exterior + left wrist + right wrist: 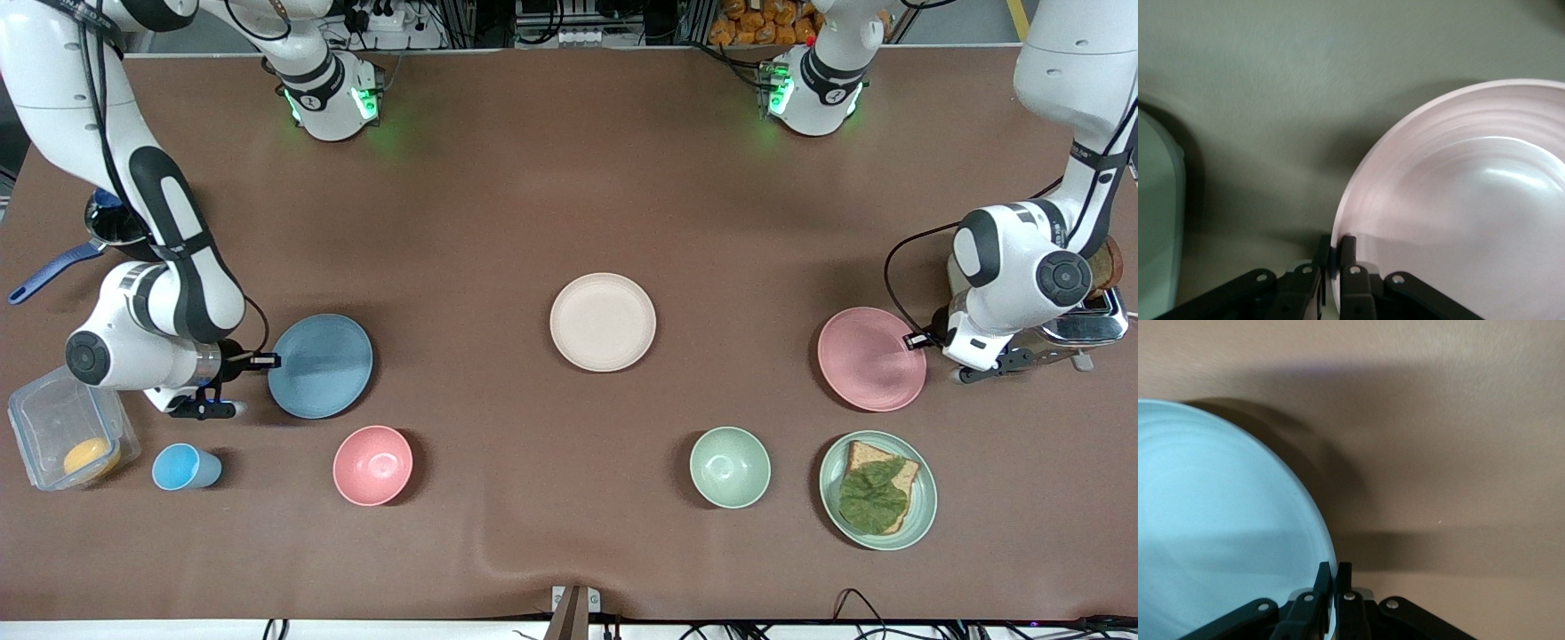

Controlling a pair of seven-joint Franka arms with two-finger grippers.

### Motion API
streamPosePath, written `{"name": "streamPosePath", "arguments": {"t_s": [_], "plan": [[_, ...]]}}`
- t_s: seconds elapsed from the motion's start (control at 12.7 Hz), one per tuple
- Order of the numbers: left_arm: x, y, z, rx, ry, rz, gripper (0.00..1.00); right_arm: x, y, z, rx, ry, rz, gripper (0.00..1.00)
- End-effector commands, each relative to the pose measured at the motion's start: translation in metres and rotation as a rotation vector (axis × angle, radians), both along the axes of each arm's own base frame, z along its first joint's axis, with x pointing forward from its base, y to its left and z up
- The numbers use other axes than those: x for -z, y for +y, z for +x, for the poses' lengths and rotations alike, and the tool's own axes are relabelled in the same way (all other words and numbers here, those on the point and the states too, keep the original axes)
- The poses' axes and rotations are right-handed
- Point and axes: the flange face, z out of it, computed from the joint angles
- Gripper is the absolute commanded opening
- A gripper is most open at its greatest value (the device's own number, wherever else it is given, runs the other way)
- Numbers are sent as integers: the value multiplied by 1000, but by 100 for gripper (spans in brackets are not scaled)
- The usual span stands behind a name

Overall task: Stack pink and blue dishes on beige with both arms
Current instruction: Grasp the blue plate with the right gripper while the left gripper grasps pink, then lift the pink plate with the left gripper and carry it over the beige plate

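Note:
The pink plate (871,358) lies toward the left arm's end of the table. My left gripper (916,340) is shut on its rim, one finger inside and one outside, as the left wrist view shows on the pink plate (1458,213) at the left gripper (1337,257). Toward the right arm's end lies the blue plate (322,365), and my right gripper (267,360) is shut on its edge. The right wrist view shows the right gripper (1334,579) pinching the blue plate (1218,533). The beige plate (603,321) sits bare at the table's middle, between the two.
Nearer the front camera stand a pink bowl (372,465), a green bowl (730,467), a blue cup (185,467) and a green plate (925,498) with bread and a leaf. A clear box (53,418) and a blue-handled pot (107,227) flank the right arm; a toaster (1089,327) is by the left.

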Motion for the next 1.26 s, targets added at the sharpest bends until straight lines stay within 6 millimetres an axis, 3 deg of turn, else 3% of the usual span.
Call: {"name": "streamPosePath", "arguments": {"t_s": [0.0,0.32,0.55,0.79,1.1,1.18], "plan": [[-39,-31,4,42,-22,-11,0,-37,-1,2,-42,-34,18,0],[-124,-137,6,129,10,-52,0,-99,-8,15,-118,-43,40,0],[-163,-209,8,142,79,-64,0,-136,-16,25,-154,-29,70,0],[-150,-299,-16,126,122,-100,0,-165,-3,32,-182,-8,90,0],[-120,-382,-44,149,136,-139,0,-171,10,28,-181,19,147,0],[-105,-401,-50,139,139,-152,0,-171,12,28,-184,21,148,0]]}}
